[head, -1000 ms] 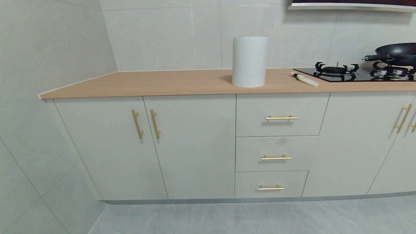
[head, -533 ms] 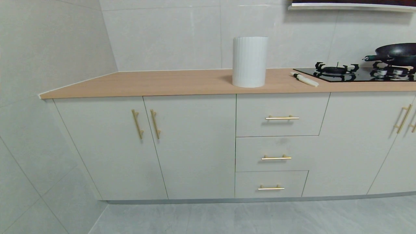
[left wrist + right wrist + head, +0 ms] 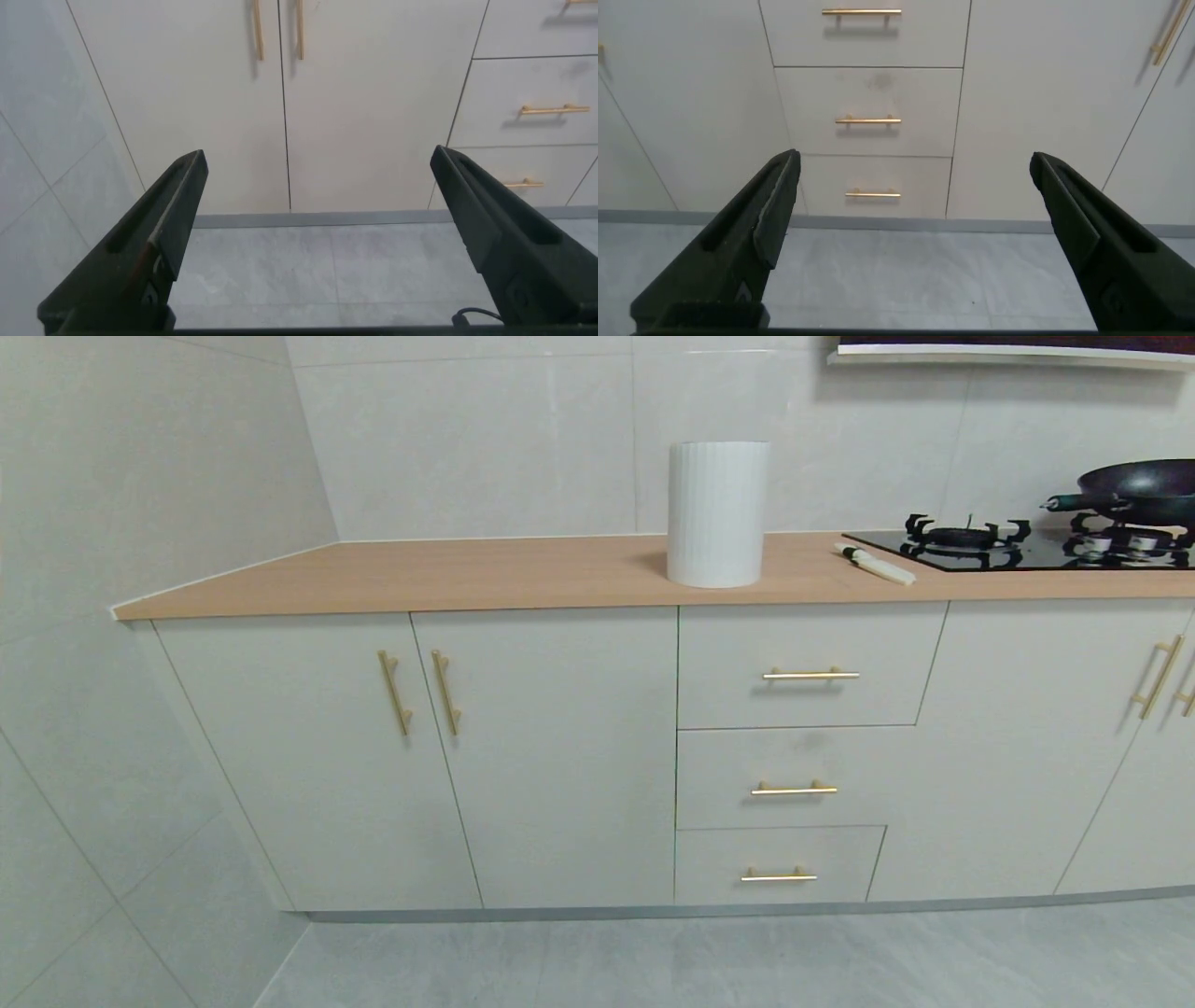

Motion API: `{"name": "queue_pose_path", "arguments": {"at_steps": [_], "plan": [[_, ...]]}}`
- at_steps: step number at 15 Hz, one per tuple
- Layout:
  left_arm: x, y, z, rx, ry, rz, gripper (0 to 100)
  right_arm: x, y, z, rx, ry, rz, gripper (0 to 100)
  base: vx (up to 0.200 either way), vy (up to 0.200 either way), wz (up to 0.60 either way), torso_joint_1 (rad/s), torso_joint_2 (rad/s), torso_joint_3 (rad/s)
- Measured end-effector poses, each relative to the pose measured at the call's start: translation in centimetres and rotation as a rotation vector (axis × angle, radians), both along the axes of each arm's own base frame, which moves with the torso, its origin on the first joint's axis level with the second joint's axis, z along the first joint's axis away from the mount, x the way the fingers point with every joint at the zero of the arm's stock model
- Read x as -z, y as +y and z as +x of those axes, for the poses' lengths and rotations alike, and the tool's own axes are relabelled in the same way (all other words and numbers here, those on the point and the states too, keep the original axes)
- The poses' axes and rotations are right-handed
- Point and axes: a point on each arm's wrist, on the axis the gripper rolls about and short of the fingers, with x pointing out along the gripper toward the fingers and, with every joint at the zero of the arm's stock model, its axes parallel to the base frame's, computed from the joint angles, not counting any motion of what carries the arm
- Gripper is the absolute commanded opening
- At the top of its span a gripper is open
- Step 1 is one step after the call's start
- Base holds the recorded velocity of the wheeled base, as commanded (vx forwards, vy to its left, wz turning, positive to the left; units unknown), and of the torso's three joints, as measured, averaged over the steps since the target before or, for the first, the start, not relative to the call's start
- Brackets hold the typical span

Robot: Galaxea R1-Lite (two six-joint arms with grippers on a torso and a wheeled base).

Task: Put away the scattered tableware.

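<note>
A tall white ribbed cylinder holder [image 3: 717, 513] stands on the wooden countertop [image 3: 485, 574]. To its right a small cream-handled utensil [image 3: 876, 565] lies flat on the counter near the stove. My left gripper [image 3: 318, 168] hangs low before the cabinet doors, open and holding nothing. My right gripper [image 3: 915, 168] hangs low before the drawers, open as well, with nothing between its fingers.
A black gas stove [image 3: 1018, 546] with a dark pan [image 3: 1134, 490] sits at the counter's right end. Below are two cabinet doors with gold handles [image 3: 418, 691] and three closed drawers [image 3: 803, 677]. A tiled wall closes the left side; grey floor lies in front.
</note>
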Motion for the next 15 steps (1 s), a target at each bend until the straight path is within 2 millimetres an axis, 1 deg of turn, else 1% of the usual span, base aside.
{"name": "queue_pose_path", "arguments": {"at_steps": [10, 15], "plan": [[0.0, 0.0, 0.0, 0.001, 0.0, 0.007, 100, 0.12, 0.02, 0.01, -0.013, 0.008, -0.001, 100, 0.0, 0.0, 0.0, 0.0, 0.0, 0.0], [-0.01, 0.0, 0.0, 0.001, -0.001, 0.005, 100, 0.13, 0.02, 0.01, -0.013, 0.008, 0.001, 100, 0.2, 0.0, 0.0, 0.003, 0.0, 0.003]]}}
